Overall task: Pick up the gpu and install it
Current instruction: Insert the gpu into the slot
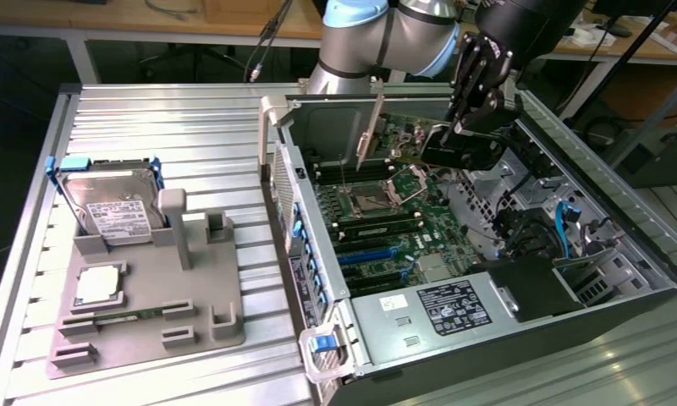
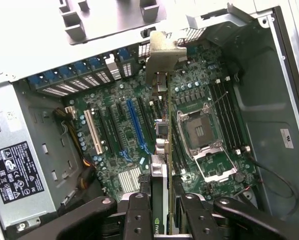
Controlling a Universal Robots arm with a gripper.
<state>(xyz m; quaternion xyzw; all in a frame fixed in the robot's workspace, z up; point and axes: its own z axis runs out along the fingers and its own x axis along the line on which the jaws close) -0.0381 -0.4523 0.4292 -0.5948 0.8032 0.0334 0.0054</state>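
Note:
The gpu [image 2: 160,150] hangs edge-on over the motherboard [image 2: 114,145] inside the open computer case [image 1: 609,194]. It is a slim card with a silver bracket [image 2: 162,55] at the end away from my wrist. My gripper [image 2: 159,200] is shut on the card, one black finger [image 2: 139,210] on each side. The card hovers above the expansion slots, between the blue slot [image 2: 134,125] and the processor socket [image 2: 199,132]; whether it touches a slot is hidden. In the exterior view the gripper [image 1: 435,139] holds the gpu [image 1: 372,127] high in the case's far end.
A grey fixture [image 1: 146,313] on the ribbed table at the exterior view's left carries a silver hard drive [image 1: 111,207], a processor [image 1: 98,286] and a memory stick [image 1: 112,320]. The power supply [image 1: 440,309] fills the case's near end. Cables [image 2: 77,135] run beside the slots.

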